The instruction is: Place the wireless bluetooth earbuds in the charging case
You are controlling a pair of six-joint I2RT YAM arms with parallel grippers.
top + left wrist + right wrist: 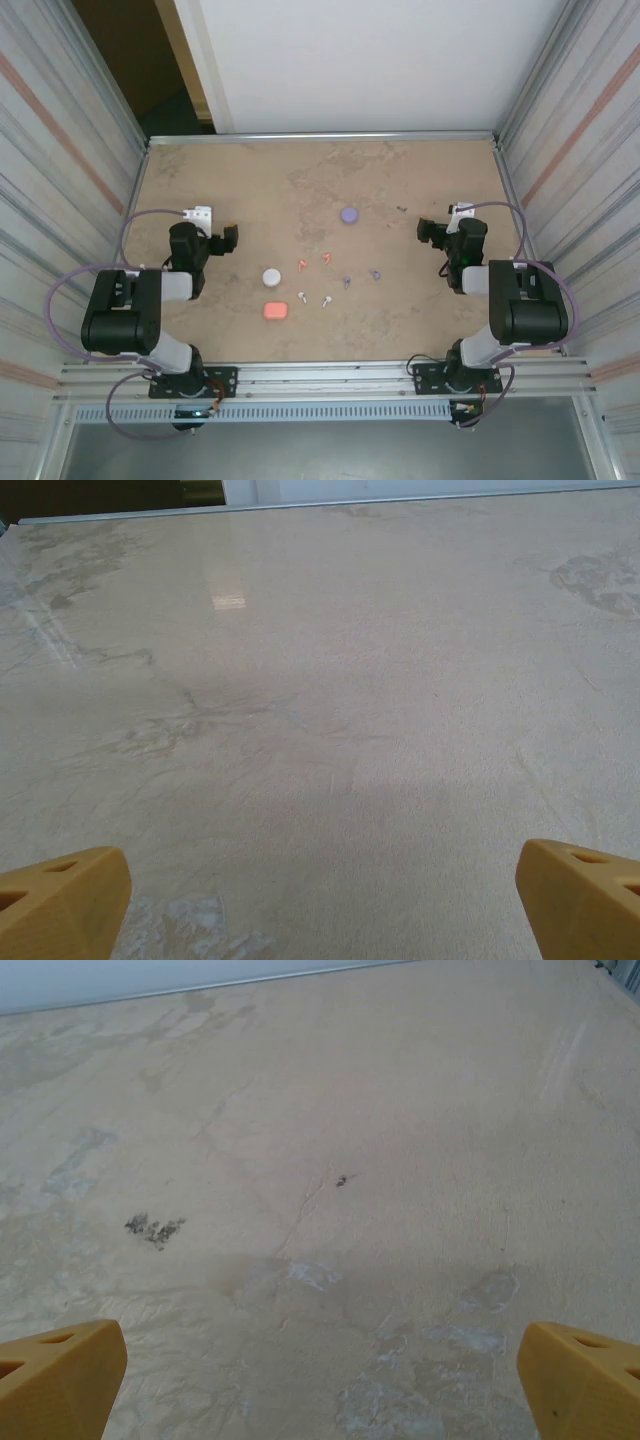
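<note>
In the top external view three pebble-like cases lie mid-table: a purple case (349,214) farthest back, a white case (271,276), and a coral-red case (275,311) nearest. Between them are tiny earbuds: two coral-red earbuds (301,265) (326,258), two white earbuds (302,296) (326,300) and two purple earbuds (346,282) (375,273). My left gripper (229,238) sits at the left, my right gripper (428,230) at the right, both well away from the earbuds. Both are open: yellow fingertips (65,895) (60,1375) stand wide apart over bare table.
The tan marbled table (300,180) is walled by corrugated metal panels left and right and a white board at the back. A metal rail runs along the near edge by the arm bases. A dark speck (342,1180) marks the surface ahead of the right gripper.
</note>
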